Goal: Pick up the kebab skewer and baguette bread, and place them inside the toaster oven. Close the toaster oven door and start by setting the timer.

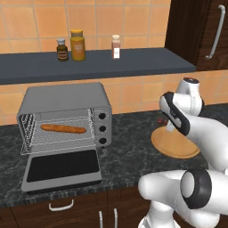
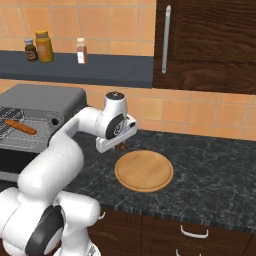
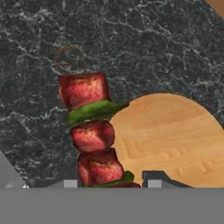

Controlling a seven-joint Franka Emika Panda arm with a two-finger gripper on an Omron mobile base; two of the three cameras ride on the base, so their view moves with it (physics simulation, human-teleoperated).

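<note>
The gripper (image 3: 109, 183) is clasping the kebab skewer (image 3: 92, 131) above the dark counter (image 2: 210, 175), at the wooden plate's (image 2: 145, 172) rim nearest the toaster oven (image 1: 67, 100). The baguette bread (image 1: 63, 128) is lying on the rack, and the toaster oven door (image 1: 62, 170) is hanging flat open.
</note>
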